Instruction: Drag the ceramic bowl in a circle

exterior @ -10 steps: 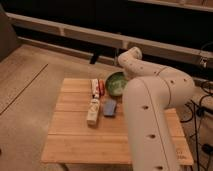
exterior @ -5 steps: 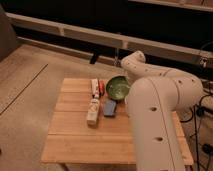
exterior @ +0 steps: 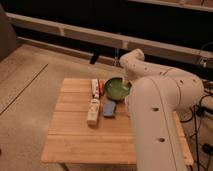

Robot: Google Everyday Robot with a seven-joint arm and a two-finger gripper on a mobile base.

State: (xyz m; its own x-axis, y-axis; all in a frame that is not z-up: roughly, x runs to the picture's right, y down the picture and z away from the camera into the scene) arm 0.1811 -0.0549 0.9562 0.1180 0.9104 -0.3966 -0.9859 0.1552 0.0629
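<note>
A broad white robot arm (exterior: pixel 160 125) fills the near right of the camera view, rising over a slatted wooden table (exterior: pixel 90 137) and bending back down at the far side. On the boards ahead of it lie a whitish packet (exterior: pixel 93 111) and a blue item (exterior: pixel 109 107), with a slim red-and-white package (exterior: pixel 95 87) beyond them. Farther back, near the table's rear edge and just behind the blue item, sits the ceramic bowl (exterior: pixel 116 89), which has barely moved from where it sat a second ago. The bowl appears round, shallow and glossy green with a darker rim, upright and seemingly empty. The gripper (exterior: pixel 126 83) comes down at the bowl's right rim, apparently in contact; whether its fingers clasp the rim or stand apart cannot be told. Behind the table, a dark wall with pale ledges closes the scene.
</note>
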